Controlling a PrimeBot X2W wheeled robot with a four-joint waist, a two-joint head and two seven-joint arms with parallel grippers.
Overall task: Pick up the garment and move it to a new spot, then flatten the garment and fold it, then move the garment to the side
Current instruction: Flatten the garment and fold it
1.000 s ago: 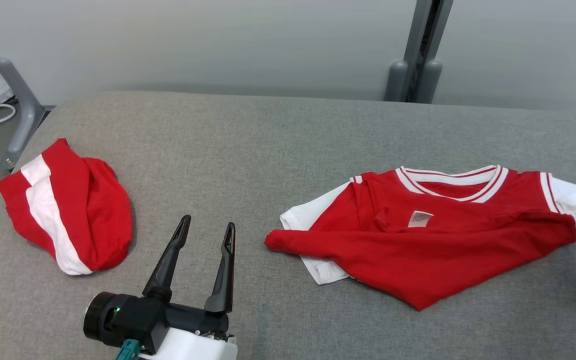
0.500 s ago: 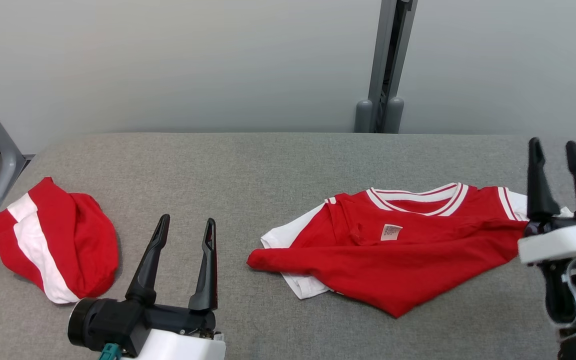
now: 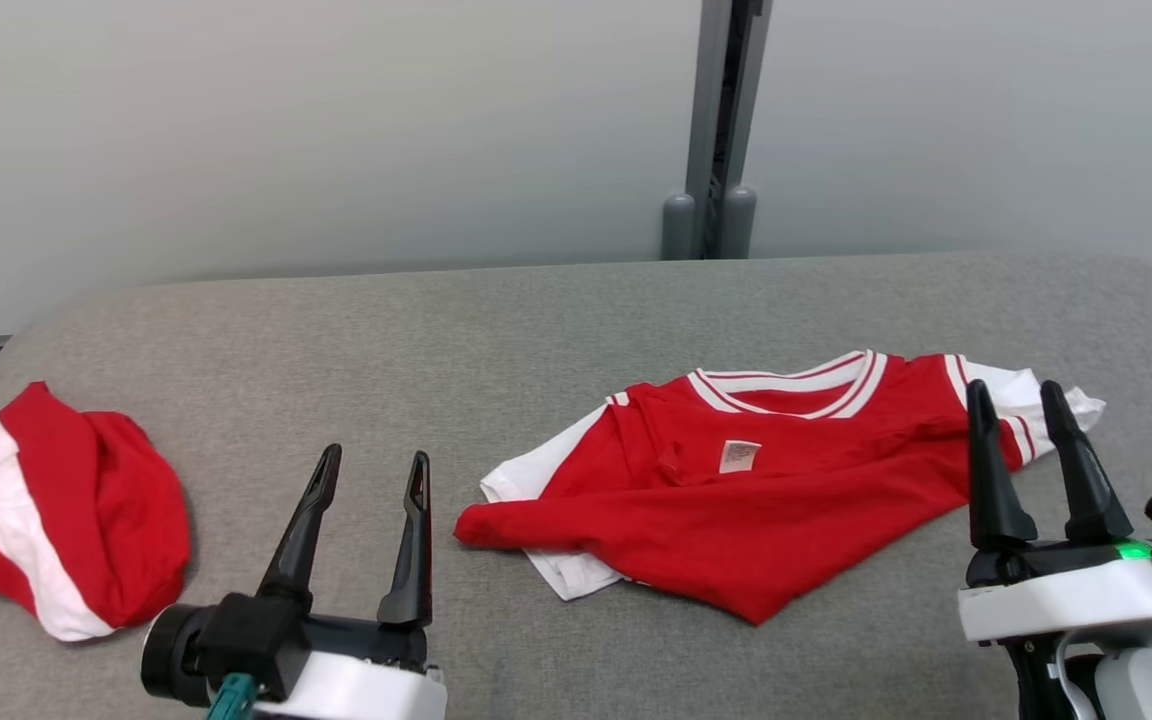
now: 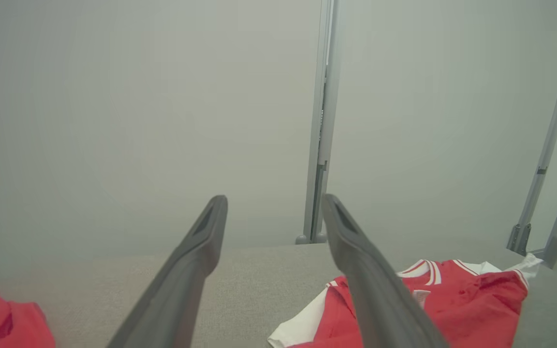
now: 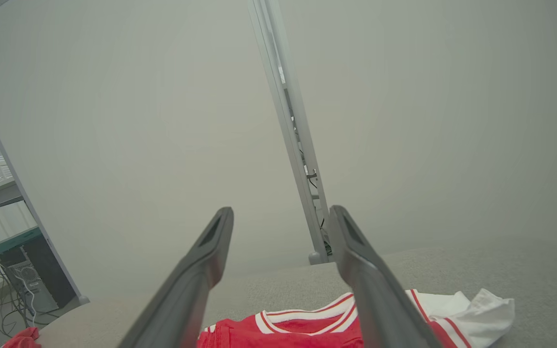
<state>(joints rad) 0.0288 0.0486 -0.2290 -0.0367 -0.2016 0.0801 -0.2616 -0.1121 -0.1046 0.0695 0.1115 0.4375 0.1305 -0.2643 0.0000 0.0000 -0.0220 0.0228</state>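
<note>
The garment (image 3: 766,490), a red shirt with white sleeves and a striped collar, lies loosely doubled over on the grey padded table (image 3: 536,330), right of centre; its label faces up. My left gripper (image 3: 376,455) stands open just left of the shirt's red corner, apart from it. At the shirt's right end, my right gripper (image 3: 1014,388) is open in front of the white sleeve, holding nothing. In the left wrist view the open left gripper (image 4: 273,200) has the garment (image 4: 457,299) at its lower right. The open right gripper (image 5: 281,211) looks over the garment's (image 5: 302,328) collar.
A second red and white cloth (image 3: 56,510) lies bunched near the table's left edge, its red fabric (image 4: 3,324) also in the left wrist view. A grey post (image 3: 711,130) stands behind the table against a pale wall. Bare table stretches behind both cloths.
The camera has tilted up and turned, shifting the whole scene left. My right gripper has moved from beside the shirt's right sleeve to in front of it, open. The left gripper keeps its pose.
</note>
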